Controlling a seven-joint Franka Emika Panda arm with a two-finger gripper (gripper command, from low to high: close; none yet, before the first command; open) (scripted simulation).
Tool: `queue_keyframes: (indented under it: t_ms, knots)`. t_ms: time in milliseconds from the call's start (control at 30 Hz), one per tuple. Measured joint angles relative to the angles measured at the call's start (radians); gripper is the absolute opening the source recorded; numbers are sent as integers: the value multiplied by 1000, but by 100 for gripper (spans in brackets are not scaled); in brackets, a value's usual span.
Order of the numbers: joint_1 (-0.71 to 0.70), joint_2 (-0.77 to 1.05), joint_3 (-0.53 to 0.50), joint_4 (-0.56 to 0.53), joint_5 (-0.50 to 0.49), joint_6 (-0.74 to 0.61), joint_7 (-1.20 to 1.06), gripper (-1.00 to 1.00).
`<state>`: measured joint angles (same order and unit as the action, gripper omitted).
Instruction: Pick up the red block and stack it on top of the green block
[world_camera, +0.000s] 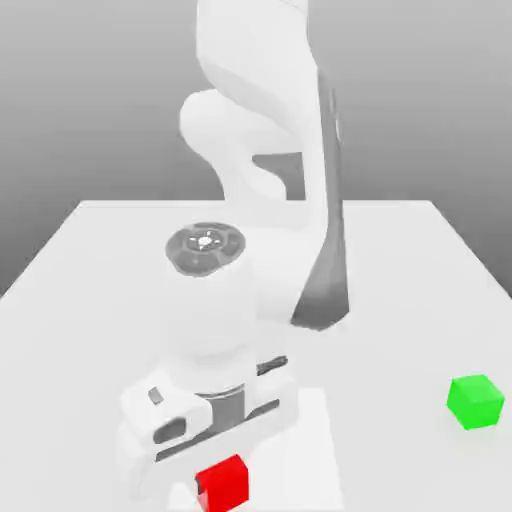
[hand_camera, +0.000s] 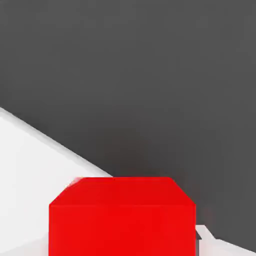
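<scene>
The jaws are closed on the red block (world_camera: 224, 485). It looks light and hard, so squeezing its flat sides should be fine.

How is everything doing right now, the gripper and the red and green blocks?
Gripper: shut on the red block, low down.
Red block: between the gripper's fingers, not on the green block.
Green block: alone, with nothing on top.
</scene>
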<state>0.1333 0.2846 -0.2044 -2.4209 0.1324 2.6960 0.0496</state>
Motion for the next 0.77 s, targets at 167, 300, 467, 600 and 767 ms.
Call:
queue_keyframes:
  t_ms: [167,300,467,600,767]
  knots:
    - [118,-85,91,-38,-59,-48,11,-100]
    - [226,-134,198,-70,-97,-64,5,-100]
    - [410,-202,344,-113,-143,-84,-7,-100]
    - [448,-119,350,-119,-187,5,13,-100]
    - [460,-54,335,-116,-213,67,32,100]
